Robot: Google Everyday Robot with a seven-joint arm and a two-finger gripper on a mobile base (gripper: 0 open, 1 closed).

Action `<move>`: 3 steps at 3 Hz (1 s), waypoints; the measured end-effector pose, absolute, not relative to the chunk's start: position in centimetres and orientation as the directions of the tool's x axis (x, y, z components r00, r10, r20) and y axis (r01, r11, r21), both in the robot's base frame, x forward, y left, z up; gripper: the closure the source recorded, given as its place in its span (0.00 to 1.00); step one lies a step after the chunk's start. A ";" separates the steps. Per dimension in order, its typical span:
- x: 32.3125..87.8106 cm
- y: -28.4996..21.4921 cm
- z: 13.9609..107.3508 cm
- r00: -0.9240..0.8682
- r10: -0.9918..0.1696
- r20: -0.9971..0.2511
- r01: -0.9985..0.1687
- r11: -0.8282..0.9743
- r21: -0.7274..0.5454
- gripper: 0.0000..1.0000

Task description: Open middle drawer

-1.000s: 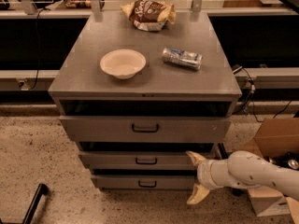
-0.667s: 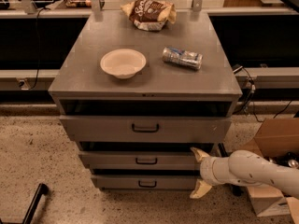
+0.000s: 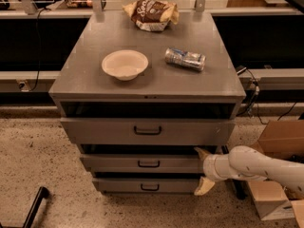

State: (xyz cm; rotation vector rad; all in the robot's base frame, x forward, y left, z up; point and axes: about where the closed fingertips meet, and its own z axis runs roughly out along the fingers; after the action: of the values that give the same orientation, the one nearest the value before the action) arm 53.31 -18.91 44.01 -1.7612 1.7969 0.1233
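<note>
The middle drawer [image 3: 114, 164] is the low, wide grey front in the cabinet, with a small black bar handle [image 3: 148, 164] at its centre. It stands out a little, with a dark gap above it. My gripper [image 3: 203, 170] comes in from the right on a white arm [image 3: 256, 164]. It is open at the right end of the middle drawer's front. One cream fingertip [image 3: 201, 152] is just above the panel's top edge and the other is below its lower edge, about 110 pixels right of the handle.
The top drawer [image 3: 95, 131] and bottom drawer [image 3: 118, 185] also stand slightly out. On the cabinet top [image 3: 76, 75] are a white bowl [image 3: 125, 64], a can lying on its side [image 3: 185, 59] and a chip bag [image 3: 151, 14]. Cardboard boxes [image 3: 280, 141] stand on the floor at right.
My gripper has shifted slightly down and to the right beside the drawer fronts. The drawers have not visibly moved.
</note>
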 end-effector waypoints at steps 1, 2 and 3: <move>54.7 -18.7 42.9 0.073 -0.880 -0.470 -0.936 0.102 -0.337 0.00; 55.5 -18.7 42.2 0.062 -0.881 -0.470 -0.936 0.112 -0.334 0.18; 56.0 -18.1 41.8 0.067 -0.879 -0.472 -0.938 0.107 -0.330 0.41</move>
State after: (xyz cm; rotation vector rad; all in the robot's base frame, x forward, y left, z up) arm 56.00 -18.10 41.78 -1.7709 1.8103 0.1311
